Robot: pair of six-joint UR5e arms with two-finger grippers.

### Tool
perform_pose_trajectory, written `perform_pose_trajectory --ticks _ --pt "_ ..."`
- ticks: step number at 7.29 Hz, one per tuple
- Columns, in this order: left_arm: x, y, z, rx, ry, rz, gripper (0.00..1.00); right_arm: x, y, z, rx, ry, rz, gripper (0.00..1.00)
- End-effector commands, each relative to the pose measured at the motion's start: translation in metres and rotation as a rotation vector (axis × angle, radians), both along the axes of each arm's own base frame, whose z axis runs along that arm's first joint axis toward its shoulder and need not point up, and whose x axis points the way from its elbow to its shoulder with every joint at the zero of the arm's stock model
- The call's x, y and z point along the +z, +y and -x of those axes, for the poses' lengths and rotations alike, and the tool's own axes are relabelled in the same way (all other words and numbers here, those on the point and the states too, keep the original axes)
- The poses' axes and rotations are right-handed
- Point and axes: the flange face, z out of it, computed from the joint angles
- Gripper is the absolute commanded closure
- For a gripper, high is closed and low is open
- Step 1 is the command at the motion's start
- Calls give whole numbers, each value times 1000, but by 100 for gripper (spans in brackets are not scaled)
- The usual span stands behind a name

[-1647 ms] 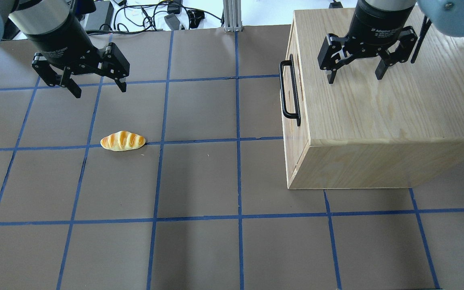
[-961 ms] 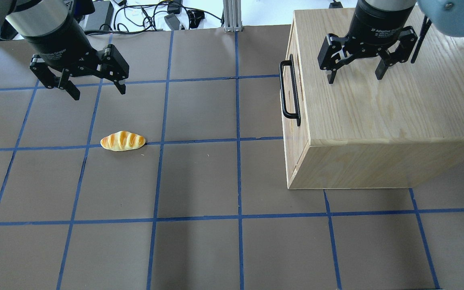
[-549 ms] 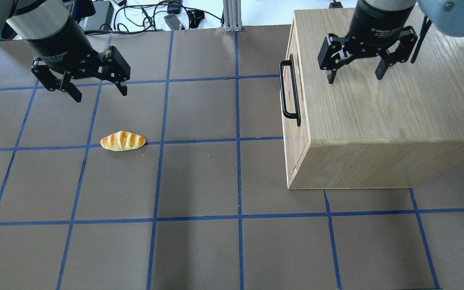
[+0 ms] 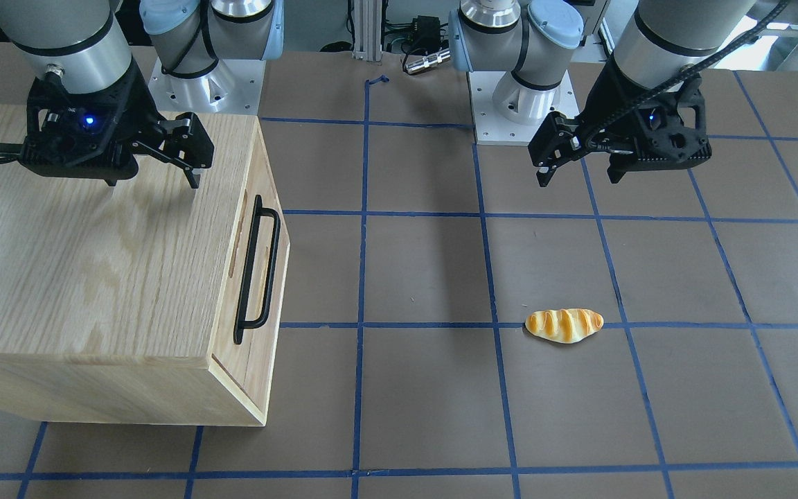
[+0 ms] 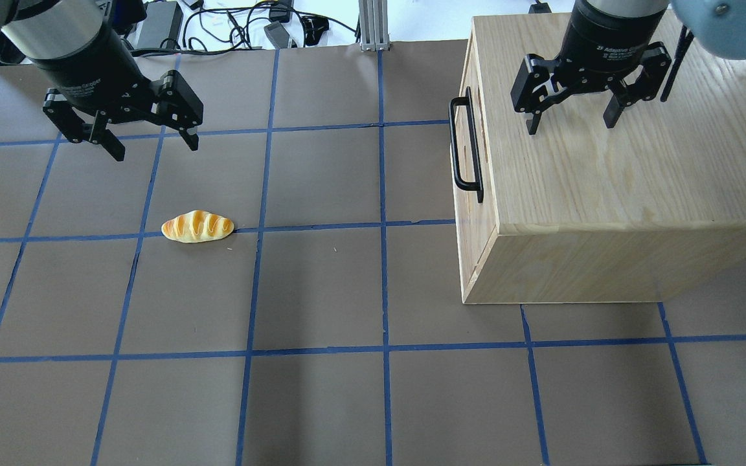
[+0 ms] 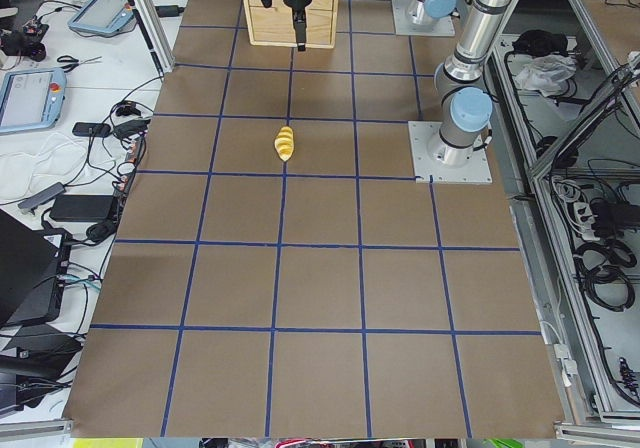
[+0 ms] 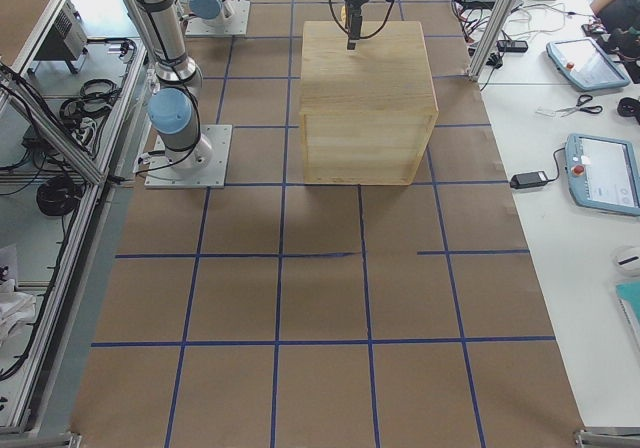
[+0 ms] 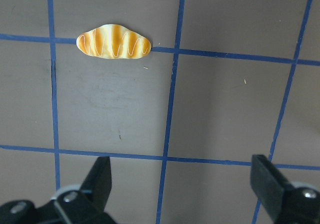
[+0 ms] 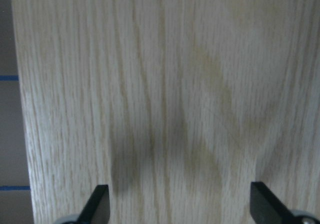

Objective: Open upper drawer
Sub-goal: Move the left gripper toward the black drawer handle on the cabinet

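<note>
The upper drawer (image 5: 470, 65) is shut in the oak cabinet (image 5: 606, 168), at the top of its front face, which looks toward the table's middle. Its long black bar handle (image 5: 455, 145) and oblong slot show there and in the front-facing view (image 4: 258, 270). My right gripper (image 5: 570, 126) is open and empty, hovering over the cabinet's top, behind the handle. The right wrist view shows only oak grain between its fingers (image 9: 100, 204). My left gripper (image 5: 156, 149) is open and empty above the bare mat, far left of the drawer.
A toy bread roll (image 5: 197, 226) lies on the mat just in front of my left gripper and shows in the left wrist view (image 8: 113, 41). Blue tape lines grid the brown mat (image 5: 321, 291). Cables and power bricks (image 5: 243, 26) lie beyond the far edge.
My left gripper has wavered and ended slightly further left, still open. The right gripper, the cabinet and the bread have not moved.
</note>
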Motion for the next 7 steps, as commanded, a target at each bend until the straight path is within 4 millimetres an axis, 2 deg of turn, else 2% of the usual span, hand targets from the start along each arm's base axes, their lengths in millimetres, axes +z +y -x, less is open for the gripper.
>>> perform_pose_trajectory --ticks 1,2,3,5,7 --pt "-6 -6 0 -2 2 -13 0 0 0 0 1 -1 0 0" --pt "-14 -12 6 -3 14 -16 0 -1 0 0 0 -1 -1 0" --pt "-9 -21 15 -12 47 55 0 0 0 0 0 -1 0 0" --pt "-14 -25 41 -51 86 75 0 -1 0 0 0 -1 -1 0" --pt "-26 -31 97 -66 131 127 0 0 0 0 0 -1 0 0"
